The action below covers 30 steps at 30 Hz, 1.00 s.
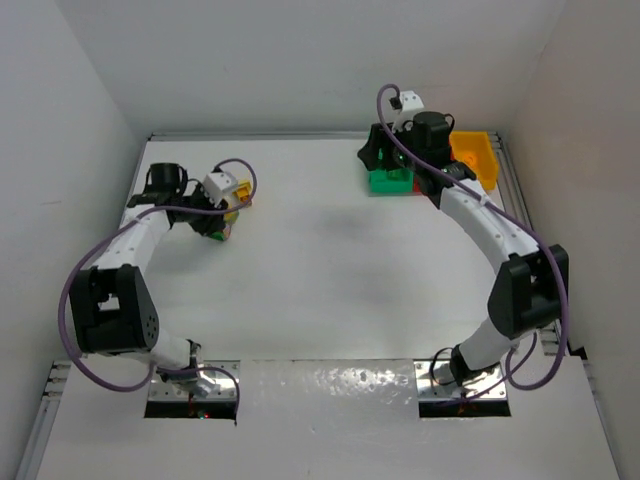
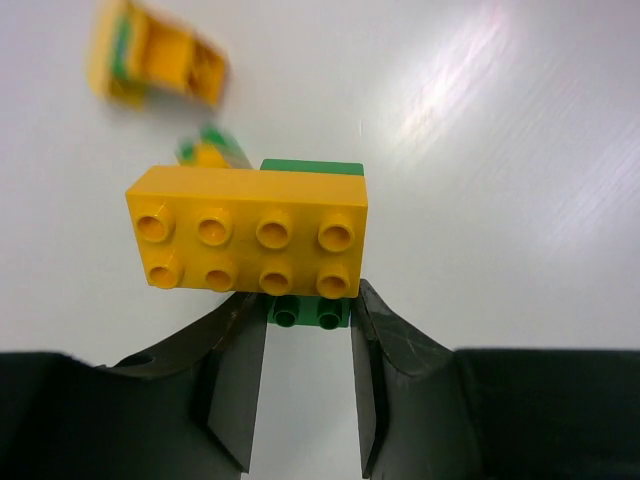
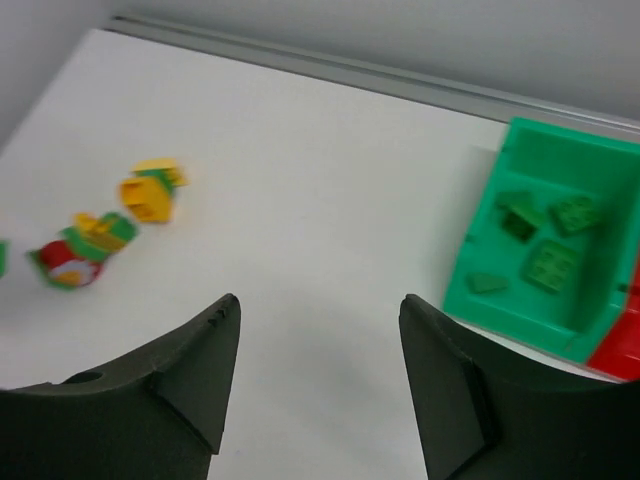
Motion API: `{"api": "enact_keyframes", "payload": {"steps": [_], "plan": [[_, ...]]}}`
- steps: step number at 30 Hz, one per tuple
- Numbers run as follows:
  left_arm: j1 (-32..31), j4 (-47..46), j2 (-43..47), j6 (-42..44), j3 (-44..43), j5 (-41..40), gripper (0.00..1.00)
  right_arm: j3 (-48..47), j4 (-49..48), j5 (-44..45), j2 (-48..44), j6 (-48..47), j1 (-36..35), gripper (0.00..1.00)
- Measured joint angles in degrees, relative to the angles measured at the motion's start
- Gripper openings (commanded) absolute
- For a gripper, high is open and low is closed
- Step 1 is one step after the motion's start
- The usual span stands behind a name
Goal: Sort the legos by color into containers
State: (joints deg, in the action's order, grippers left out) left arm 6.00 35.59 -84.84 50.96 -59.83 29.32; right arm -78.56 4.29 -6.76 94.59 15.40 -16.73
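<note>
Black fingers (image 2: 235, 380) of the left pincer (image 2: 308, 300) are closed on a small green studded plastic brick (image 2: 308, 312), one finger on each side. A yellow eight-stud plastic brick (image 2: 247, 240) lies across that green brick at 12 o'clock from the fingertips, studs facing the wrist camera. The two are joined. At 11 o'clock beyond them, more yellow and green bricks (image 2: 160, 65) rest on the white counter (image 2: 480, 150), blurred. Seen from above, this grip sits at 10 o'clock on the counter.

Right pincer (image 3: 320, 310): jaws apart, nothing between them, at 1 o'clock on the counter, near the green rectangular open-top plastic bin (image 3: 480, 250). That bin holds several green bricks (image 3: 550, 265). A red plastic bin (image 3: 615, 355) stands just beside it. A yellow-orange plastic bin (image 1: 475, 150) stands at 3 o'clock from the green one. A loose cluster of red, green and yellow bricks (image 3: 85, 250) lies well apart from the bins.
</note>
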Motion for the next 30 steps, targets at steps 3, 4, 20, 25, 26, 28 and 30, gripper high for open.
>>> {"api": "enact_keyframes", "payload": {"steps": [3,4,20,25,26,28,30], "plan": [[-2.1,-4.1,2.6,-1.6,-2.3,6.3,0.0,3.0,-2.9,-8.2,-3.3,1.9,-1.0,0.65],[-3.8,-5.6,3.7,-2.2,-2.4,7.8,0.0,3.0,-3.3,-10.8,-3.7,2.4,-1.6,0.65],[-14.7,-11.3,5.4,-4.3,-2.6,20.2,0.0,2.8,-5.9,-21.7,-5.4,5.4,-15.3,0.67],[-15.3,-9.4,5.7,0.3,-2.6,20.2,0.0,-0.3,-5.8,-21.7,0.0,8.3,-19.0,0.66],[-15.3,-9.2,5.7,1.0,-2.6,20.2,0.0,-1.0,-5.8,-21.6,1.1,8.8,-19.3,0.66],[-15.4,-8.8,6.0,2.1,-2.6,20.1,0.0,-2.1,-5.4,-20.6,2.9,9.8,-19.5,0.66],[-15.7,-8.5,6.2,3.3,-2.6,19.8,0.0,-3.8,-4.6,-19.6,4.7,10.6,-19.6,0.66]]}}
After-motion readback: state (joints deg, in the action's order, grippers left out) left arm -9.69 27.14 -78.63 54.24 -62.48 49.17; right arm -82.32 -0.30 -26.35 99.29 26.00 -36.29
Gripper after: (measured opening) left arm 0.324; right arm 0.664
